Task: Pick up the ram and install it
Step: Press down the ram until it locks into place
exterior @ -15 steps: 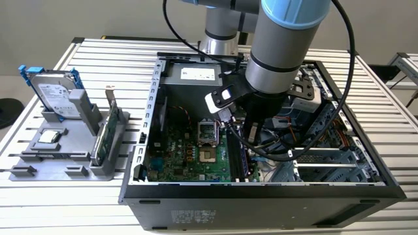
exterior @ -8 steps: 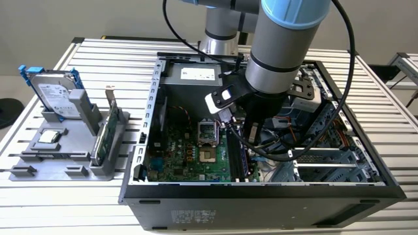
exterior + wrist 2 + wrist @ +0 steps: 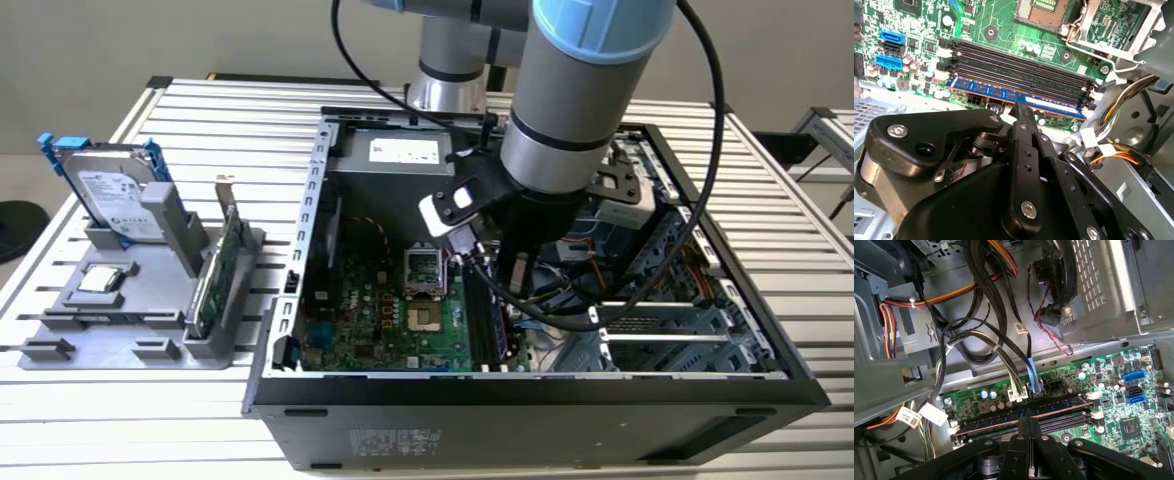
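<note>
Closed, with its black fingers pressed together, the claw [image 3: 1021, 112] hangs just above the ram [image 3: 1019, 97], touching or nearly touching its top edge. That blue stick stands seated in the outermost slot of the motherboard [image 3: 999, 27]. Beyond lies the open computer case [image 3: 287, 330] on the slatted table [image 3: 134, 420].

The ram [image 3: 1019, 96] is sitting upright on its long edge in the motherboard slot nearest the case's drive-bay side, a long, narrow blue board with dark chips and a pale label, lying level along the row of black slots
</note>
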`<action>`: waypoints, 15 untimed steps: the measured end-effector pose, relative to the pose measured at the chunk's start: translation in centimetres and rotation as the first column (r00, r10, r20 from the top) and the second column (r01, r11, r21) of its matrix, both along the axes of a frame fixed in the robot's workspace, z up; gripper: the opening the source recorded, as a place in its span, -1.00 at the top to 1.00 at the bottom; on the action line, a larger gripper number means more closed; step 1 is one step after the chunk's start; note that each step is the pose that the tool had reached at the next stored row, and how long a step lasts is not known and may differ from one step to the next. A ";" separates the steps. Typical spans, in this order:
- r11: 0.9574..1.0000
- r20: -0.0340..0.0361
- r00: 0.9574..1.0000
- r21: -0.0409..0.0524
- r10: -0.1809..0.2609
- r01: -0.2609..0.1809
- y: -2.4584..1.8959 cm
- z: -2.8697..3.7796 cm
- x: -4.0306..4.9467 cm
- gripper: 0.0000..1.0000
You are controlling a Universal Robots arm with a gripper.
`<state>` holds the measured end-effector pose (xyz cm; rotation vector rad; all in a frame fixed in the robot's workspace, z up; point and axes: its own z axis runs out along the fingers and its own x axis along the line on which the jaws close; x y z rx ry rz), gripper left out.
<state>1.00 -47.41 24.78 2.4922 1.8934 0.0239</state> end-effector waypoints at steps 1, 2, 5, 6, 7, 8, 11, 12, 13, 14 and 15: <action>1.000 0.000 1.000 0.001 0.008 -0.008 0.00 -0.03 0.00 1.00; 1.000 0.000 1.000 0.002 0.016 -0.016 0.00 -0.08 0.01 1.00; 0.999 -0.002 0.999 0.006 0.039 -0.039 0.02 -0.24 0.00 1.00; 0.999 -0.002 0.999 0.007 0.047 -0.047 0.03 -0.28 0.01 1.00; 0.998 -0.002 0.999 0.007 0.054 -0.054 0.03 -0.30 0.01 1.00; 0.998 -0.002 0.998 0.007 0.061 -0.061 0.04 -0.31 0.01 1.00; 0.997 -0.002 0.997 0.008 0.082 -0.082 0.05 -0.34 0.03 1.00; 0.996 -0.002 0.996 0.008 0.089 -0.089 0.06 -0.35 0.04 1.00; 0.996 -0.002 0.996 0.008 0.094 -0.094 0.06 -0.35 0.06 1.00; 0.995 -0.002 0.995 0.009 0.101 -0.101 0.06 -0.35 0.08 1.00; 0.994 -0.002 0.994 0.009 0.107 -0.107 0.07 -0.35 0.08 1.00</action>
